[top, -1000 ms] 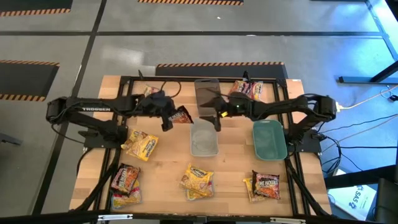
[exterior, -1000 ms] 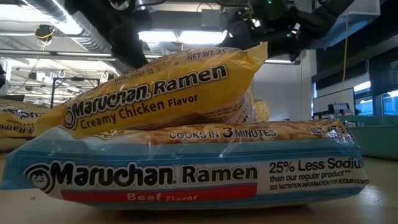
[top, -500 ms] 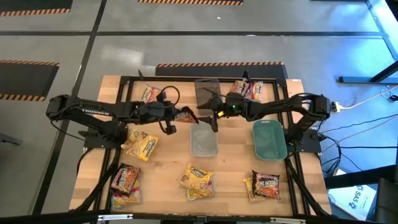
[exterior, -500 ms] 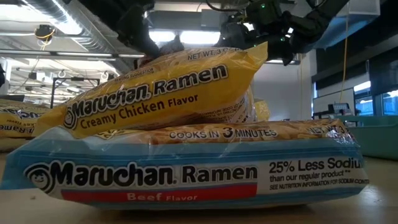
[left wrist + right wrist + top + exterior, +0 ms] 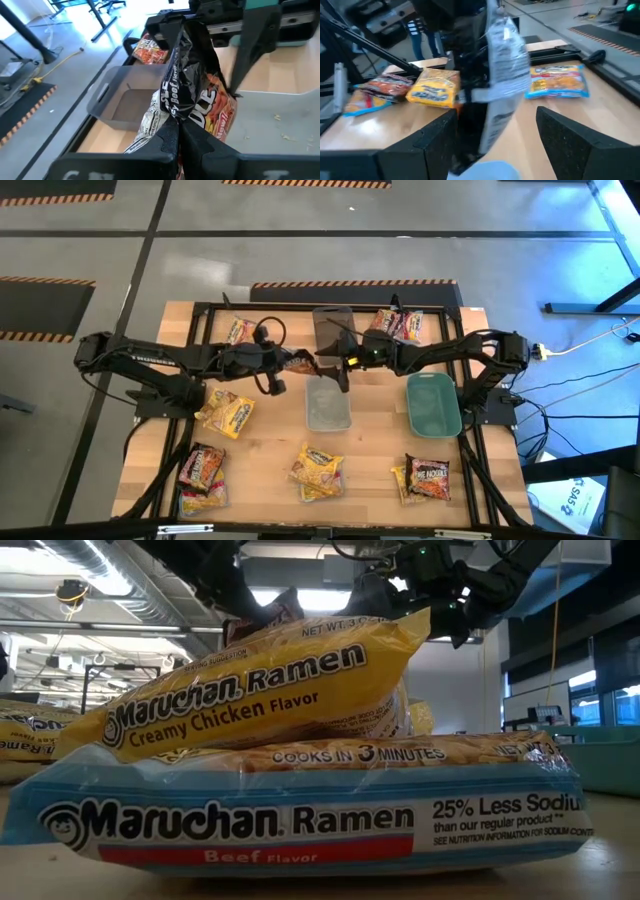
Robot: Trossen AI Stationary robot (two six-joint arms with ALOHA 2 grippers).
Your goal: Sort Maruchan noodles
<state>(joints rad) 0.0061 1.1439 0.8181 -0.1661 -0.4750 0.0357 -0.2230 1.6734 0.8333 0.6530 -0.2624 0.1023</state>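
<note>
Left pincer (image 5: pixel 179 131) clamped on dark ramen pkt (image 5: pixel 197 85), held up betw. both pincers. Right pincer (image 5: pixel 495 131) spread wide, pkt betw. its fingers, not gripped. Clear bin (image 5: pixel 328 404) just below.

Low view: stacked ramen packets close to the lens.
A yellow Creamy Chicken packet (image 5: pixel 260 690) lies tilted on a blue-edged Beef packet (image 5: pixel 300 810), which rests on the tabletop (image 5: pixel 600 875). Another yellow packet (image 5: pixel 20 740) shows at the left edge and a teal bin (image 5: pixel 610 762) at the right. Dark arms (image 5: pixel 440 580) hang overhead, one with a dark packet (image 5: pixel 268 612).
</note>
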